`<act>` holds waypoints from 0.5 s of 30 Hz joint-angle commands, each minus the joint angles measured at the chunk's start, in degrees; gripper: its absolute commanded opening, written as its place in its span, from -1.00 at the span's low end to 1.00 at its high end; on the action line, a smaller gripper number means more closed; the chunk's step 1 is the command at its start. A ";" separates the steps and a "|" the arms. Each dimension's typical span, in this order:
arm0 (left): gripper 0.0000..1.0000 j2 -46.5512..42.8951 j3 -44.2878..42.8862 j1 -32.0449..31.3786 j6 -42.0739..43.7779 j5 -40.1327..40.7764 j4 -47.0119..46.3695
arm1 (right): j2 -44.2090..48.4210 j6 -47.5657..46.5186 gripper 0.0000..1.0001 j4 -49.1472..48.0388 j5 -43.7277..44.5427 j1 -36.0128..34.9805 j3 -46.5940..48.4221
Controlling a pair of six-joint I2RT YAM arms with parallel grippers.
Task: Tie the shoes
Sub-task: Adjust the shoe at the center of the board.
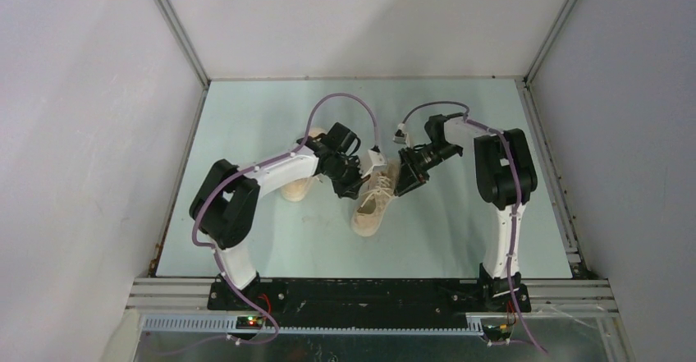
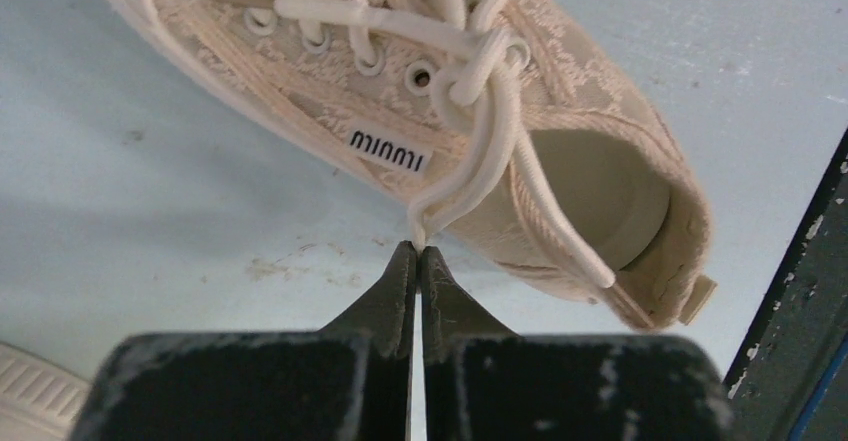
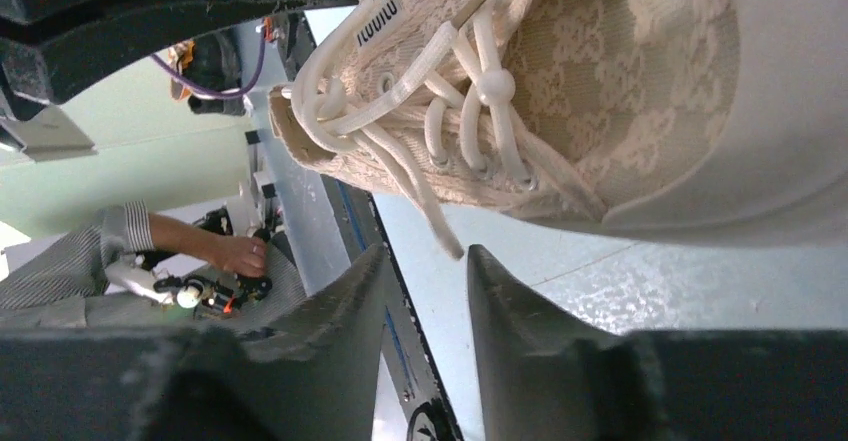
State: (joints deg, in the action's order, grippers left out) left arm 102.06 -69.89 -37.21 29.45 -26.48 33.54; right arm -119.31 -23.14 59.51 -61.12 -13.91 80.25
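Observation:
One of the shoes (image 1: 371, 204), cream-beige with off-white laces, lies mid-table between both grippers. The other shoe (image 1: 297, 187) lies to its left, mostly hidden by the left arm. My left gripper (image 2: 418, 251) is shut on the tip of a lace loop (image 2: 472, 156) that runs from the top eyelets of the shoe (image 2: 300, 81). In the overhead view the left gripper (image 1: 353, 183) is at the shoe's left side and the right gripper (image 1: 408, 180) at its right. The right gripper (image 3: 428, 253) is open. A loose lace end (image 3: 440, 229) hangs just above its gap, touching neither finger.
Grey walls with metal rails (image 1: 176, 29) enclose the pale green table (image 1: 460, 239). The second shoe's white sole (image 2: 30, 391) shows at the lower left of the left wrist view. A dark table edge (image 2: 800, 291) lies beside the shoe's heel. A person's hand (image 3: 235, 254) shows beyond the table.

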 commanded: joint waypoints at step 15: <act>-1.00 0.44 -2.51 -0.49 -1.24 -0.93 -0.04 | -6.94 -4.99 -0.72 6.73 -7.28 -1.78 6.38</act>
State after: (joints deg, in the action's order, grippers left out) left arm 102.63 -70.00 -37.54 28.86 -27.44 33.61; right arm -126.02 -24.95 63.61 -64.84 -15.64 84.25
